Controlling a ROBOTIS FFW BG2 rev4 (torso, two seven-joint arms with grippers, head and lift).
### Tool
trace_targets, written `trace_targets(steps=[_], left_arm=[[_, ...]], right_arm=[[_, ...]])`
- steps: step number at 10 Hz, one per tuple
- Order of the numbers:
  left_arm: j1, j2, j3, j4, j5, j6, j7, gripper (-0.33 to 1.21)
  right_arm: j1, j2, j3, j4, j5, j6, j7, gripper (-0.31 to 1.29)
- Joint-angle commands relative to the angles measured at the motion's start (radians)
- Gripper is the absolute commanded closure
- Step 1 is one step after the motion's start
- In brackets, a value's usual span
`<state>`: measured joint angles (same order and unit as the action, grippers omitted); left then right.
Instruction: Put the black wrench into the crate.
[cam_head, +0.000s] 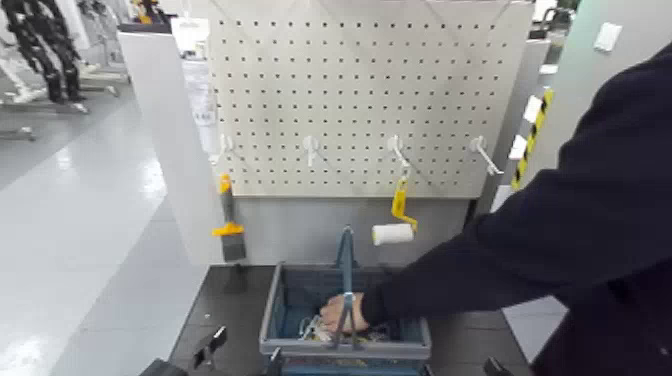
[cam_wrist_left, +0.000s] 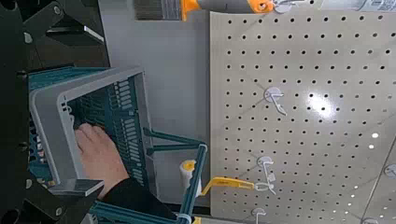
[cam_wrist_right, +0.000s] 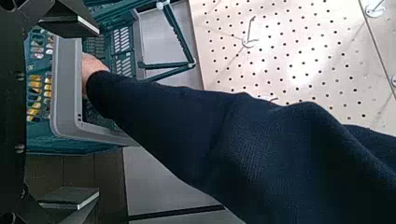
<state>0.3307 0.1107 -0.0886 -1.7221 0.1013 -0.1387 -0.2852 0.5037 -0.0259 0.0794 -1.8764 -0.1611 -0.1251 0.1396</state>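
Crate: the blue-grey basket (cam_head: 275, 312) sits on the dark surface (cam_head: 230, 305), around the middle between its left and right edges, its tall central handle (cam_head: 347, 262) standing upright.
Person: one bare hand (cam_head: 343, 313) is down inside the basket, beneath the handle; the dark sleeve (cam_head: 520, 240) comes across from the right.
Basket contents: small white and yellow items (cam_wrist_right: 36, 89) show through the slotted side, with white pieces beside the hand too. The hand and the rim hide part of the inside.
Black wrench: I can't tell where it is; nothing I can see is clearly it.
Left gripper: the left one (cam_wrist_left: 99, 111) is low at the near edge of the surface, by the basket's left near corner, fingers spread wide with nothing between them.
Right gripper: that one (cam_wrist_right: 97, 111) is low at the near edge, by the basket's right near corner, fingers wide open too, holding nothing.
Pegboard: the pale board (cam_head: 360, 100) stands upright behind the surface, white hooks along its lower part. A brush (cam_head: 231, 225) hangs at its left, and a yellow-handled white paint roller (cam_head: 394, 233) hangs right of centre.
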Motion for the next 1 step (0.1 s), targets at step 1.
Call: trace_targets(steps=[1], left_arm=[[0.001, 0.0, 0.001, -0.001, 0.0, 0.001, 0.001, 0.21]], right_arm=[[-0.002, 0.003, 0.0, -0.009, 0.012, 0.024, 0.002, 0.11]])
